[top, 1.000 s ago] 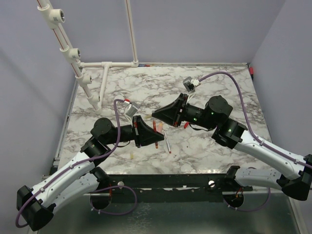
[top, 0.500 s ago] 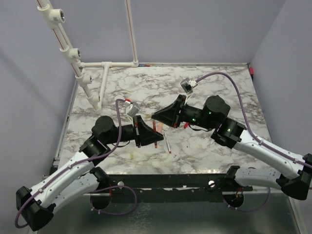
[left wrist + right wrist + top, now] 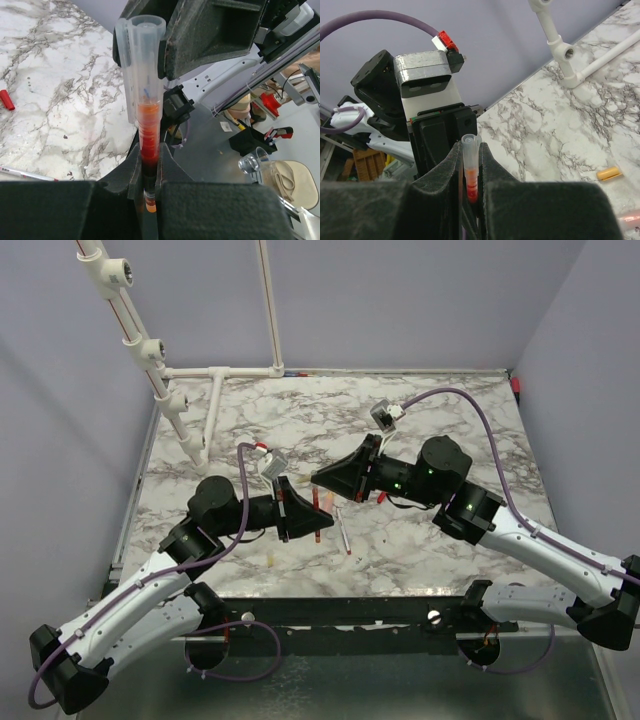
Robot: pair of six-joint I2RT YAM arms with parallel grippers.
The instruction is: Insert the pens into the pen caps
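Barely anything has shifted in the last second: the left arm's lower link has sagged a touch toward the bottom-left corner and the right wrist has edged slightly left, while both grippers stay locked together above the middle of the table.

Nearest, a dark rail (image 3: 350, 612) runs along the table's front edge with the two arm bases on it. Just past it, the left gripper (image 3: 150, 186) is clamped tight on a red pen (image 3: 148, 150), its fingers pressed to the barrel on both sides. The pen's tip sits inside a clear cap (image 3: 141, 60), red ink showing through the plastic. The right gripper (image 3: 470, 187) faces the left one and pinches that cap narrowly between its pads.

Below them lies the white marble table (image 3: 450, 410), veined in grey and brown. A loose pale pen (image 3: 343, 532) rests on it just beside the left gripper, a yellow cap (image 3: 610, 173) lies apart, and a red cap (image 3: 6, 100) lies further off.

At the far left, a white pipe frame (image 3: 215, 375) stands on the table's edge. Plain lilac walls (image 3: 400, 300) close in the back and both sides.
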